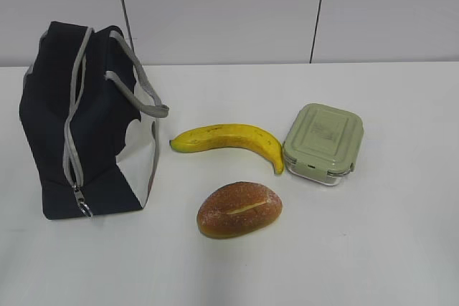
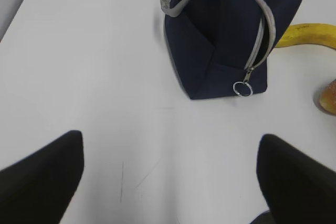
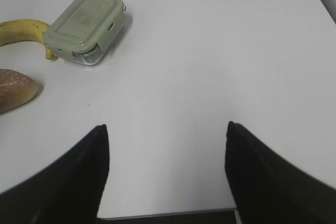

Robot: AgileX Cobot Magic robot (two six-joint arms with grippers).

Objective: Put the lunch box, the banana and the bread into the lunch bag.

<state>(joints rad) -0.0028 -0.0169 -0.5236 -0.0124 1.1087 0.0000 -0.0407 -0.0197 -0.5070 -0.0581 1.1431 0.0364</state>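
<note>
A: Where do the task things sit?
B: The lunch bag stands upright at the table's left, its zipper run down to the ring pull. The banana lies just right of it, its tip beside the lunch box; the bread lies in front of the banana.

A: And the grippers?
B: The left gripper and right gripper both hang over bare table, fingers spread apart, holding nothing.
</note>
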